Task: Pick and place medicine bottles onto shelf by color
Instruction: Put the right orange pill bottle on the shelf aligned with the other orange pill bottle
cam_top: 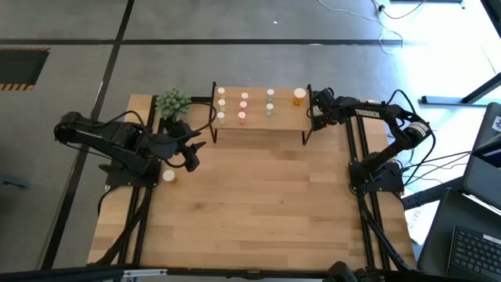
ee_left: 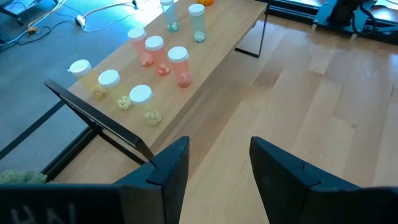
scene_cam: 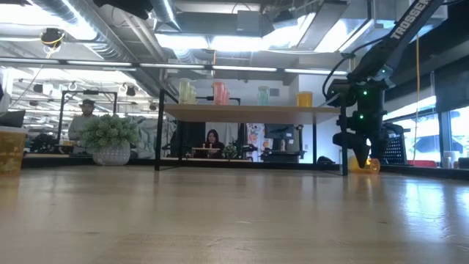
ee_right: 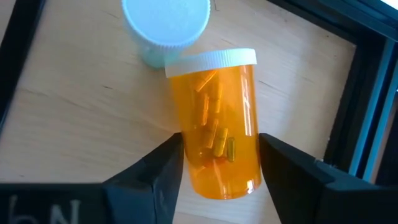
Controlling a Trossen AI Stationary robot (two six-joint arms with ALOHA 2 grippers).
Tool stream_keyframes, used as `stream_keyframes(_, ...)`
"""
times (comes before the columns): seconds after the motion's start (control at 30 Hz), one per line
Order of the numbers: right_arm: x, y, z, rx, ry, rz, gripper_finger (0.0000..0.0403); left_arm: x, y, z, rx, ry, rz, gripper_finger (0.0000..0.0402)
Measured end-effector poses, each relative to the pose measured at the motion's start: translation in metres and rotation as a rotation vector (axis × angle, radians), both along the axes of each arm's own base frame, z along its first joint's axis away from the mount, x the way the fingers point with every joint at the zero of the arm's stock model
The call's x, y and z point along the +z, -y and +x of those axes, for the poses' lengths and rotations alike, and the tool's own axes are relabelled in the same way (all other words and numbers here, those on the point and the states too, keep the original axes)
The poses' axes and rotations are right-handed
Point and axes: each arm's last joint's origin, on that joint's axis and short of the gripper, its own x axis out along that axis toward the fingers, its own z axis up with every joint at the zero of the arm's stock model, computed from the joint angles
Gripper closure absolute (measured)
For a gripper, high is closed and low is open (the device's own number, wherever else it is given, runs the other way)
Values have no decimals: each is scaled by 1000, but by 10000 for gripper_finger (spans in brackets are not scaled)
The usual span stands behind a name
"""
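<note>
Lying on its side on the tabletop [cam_top: 258, 204] beside the shelf's [cam_top: 258, 117] right legs, orange pill bottle [ee_right: 217, 124] with long axis running straight between the half-closed, gripping fingers [ee_right: 155, 171] of the right tool [ee_right: 217, 168]; left tool [ee_left: 217, 168] open, empty, far left.

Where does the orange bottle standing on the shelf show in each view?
High view: orange bottle at the shelf's right end.
Low view: rightmost in the picture on the shelf top.
Left wrist view: a sliver at the top edge, past the green bottles.
Right wrist view: not in it; the lying orange bottle is another.
Shared landmark: the shelf.
</note>
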Motion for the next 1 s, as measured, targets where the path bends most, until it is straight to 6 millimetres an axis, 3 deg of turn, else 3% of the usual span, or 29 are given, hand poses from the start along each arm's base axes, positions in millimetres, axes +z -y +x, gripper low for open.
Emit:
stream_keyframes(0.3, 1, -1, 0, 27, -5, 35, 206, 0, 0, 0, 0, 0, 0, 237)
stream_keyframes(0.77, 4, -11, -6, -67, -20, 162, 207, 0, 0, 0, 0, 0, 0, 237)
stream_keyframes(1.0, 21, -20, -13, -75, 10, 150, 207, 0, 0, 0, 0, 0, 0, 237)
